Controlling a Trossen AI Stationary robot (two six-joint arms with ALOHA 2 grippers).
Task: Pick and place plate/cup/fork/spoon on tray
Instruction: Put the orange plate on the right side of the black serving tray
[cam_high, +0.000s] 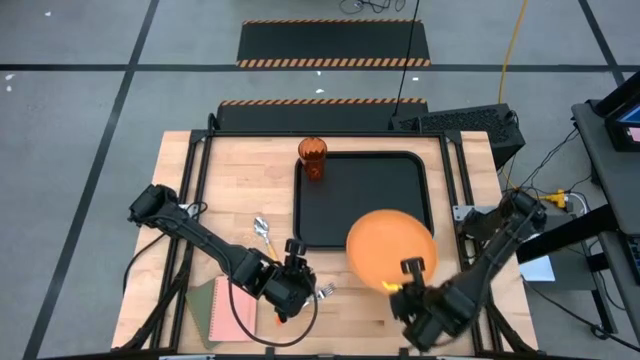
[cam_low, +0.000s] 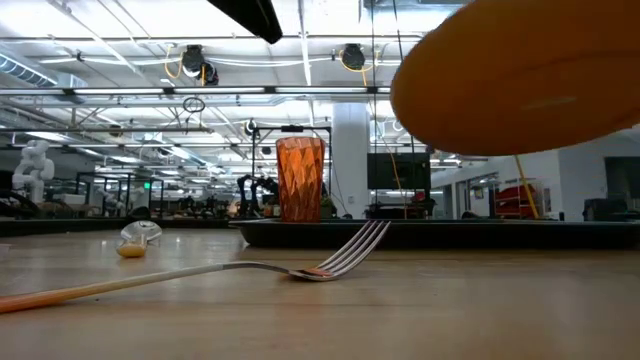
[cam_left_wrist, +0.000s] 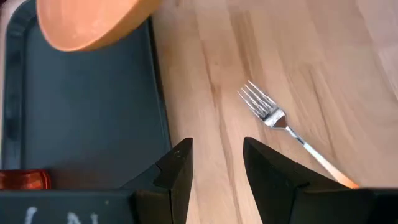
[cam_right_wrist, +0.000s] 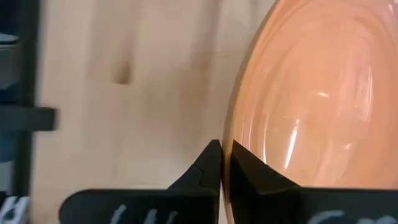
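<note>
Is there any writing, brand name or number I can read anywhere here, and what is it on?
No text can be read in any view.
White marks on the left gripper body: cut off, unreadable.
White marks on the right gripper body: cut off, unreadable.
The plate, cup, fork, spoon, tray and pink notebook show no lettering.

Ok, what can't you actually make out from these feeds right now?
- High view: the plate covers the tray's near right corner.
- Low view: the plate blocks the room behind it; the right pincer is out of frame.
- Right wrist view: the plate's far edge is cut off.
- Left wrist view: the fork handle runs behind the left pincer.
</note>
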